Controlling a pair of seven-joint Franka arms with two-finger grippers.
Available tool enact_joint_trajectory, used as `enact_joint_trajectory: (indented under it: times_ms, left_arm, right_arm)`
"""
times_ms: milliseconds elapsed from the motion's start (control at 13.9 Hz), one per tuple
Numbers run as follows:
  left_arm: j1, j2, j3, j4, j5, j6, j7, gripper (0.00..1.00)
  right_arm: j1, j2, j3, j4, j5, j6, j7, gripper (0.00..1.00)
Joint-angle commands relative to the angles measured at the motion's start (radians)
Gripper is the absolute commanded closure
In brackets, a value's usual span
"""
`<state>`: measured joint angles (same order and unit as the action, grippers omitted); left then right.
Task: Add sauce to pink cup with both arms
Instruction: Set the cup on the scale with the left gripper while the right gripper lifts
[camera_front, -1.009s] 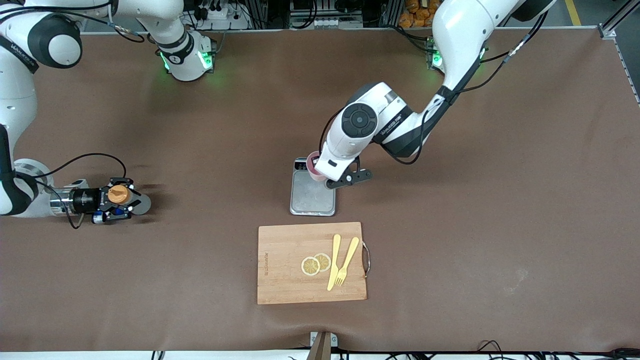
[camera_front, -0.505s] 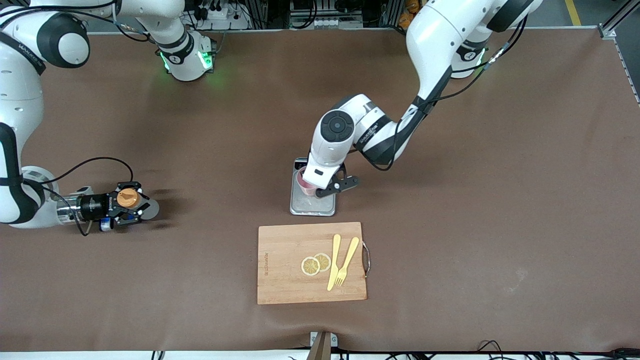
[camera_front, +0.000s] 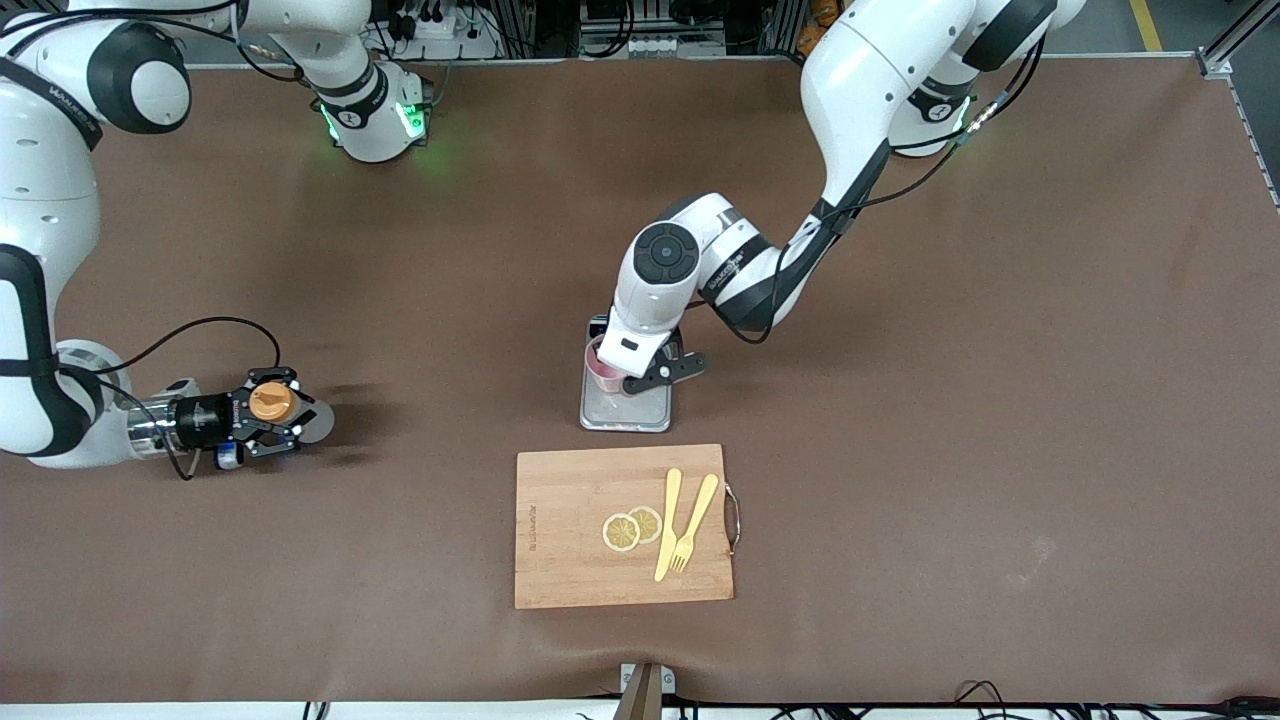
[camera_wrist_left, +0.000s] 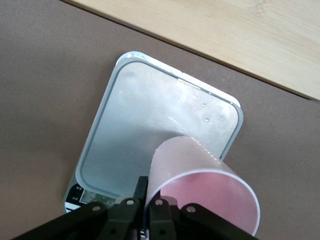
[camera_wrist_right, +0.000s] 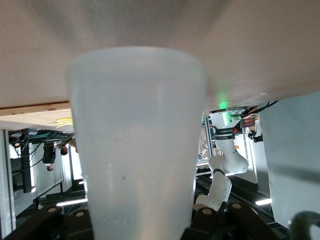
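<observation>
Over grey scale at bench centre: left gripper holds pink cup, jaws clamped on its rim, cup above scale plate, tilted in left wrist view. Toward right arm's end of bench: right gripper, jaws clamped on sauce, orange cap facing up, translucent body filling right wrist view. Wooden cutting board nearer front camera than scale, carrying lemon slices, yellow knife, yellow fork.

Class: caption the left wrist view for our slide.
Left end effector shut on the pink cup, holding it over the kitchen scale.
</observation>
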<state>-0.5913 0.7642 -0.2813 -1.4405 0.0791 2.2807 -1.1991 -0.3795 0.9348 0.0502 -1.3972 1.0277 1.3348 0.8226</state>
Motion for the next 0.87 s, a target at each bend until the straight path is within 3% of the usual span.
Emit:
enact_joint_trajectory:
  times_ms: [0,72,793]
  left_arm:
    - [-0.013,0.003,0.01,0.028,0.016,0.0,-0.034,0.13]
    - [-0.013,-0.002,0.01,0.028,0.017,0.0,-0.034,0.0]
    - [0.079,-0.206,-0.018,0.015,0.01,-0.263,0.061,0.0]
  right_arm:
    - [0.03,-0.042,-0.007,-0.014,0.031,0.014,0.075,1.0]
    - [0.04,-0.048,-0.009,-0.014,0.031,0.017,0.081,1.0]
    - [0.181,-0.102,-0.021,-0.014,0.008,0.135,0.271,1.0]
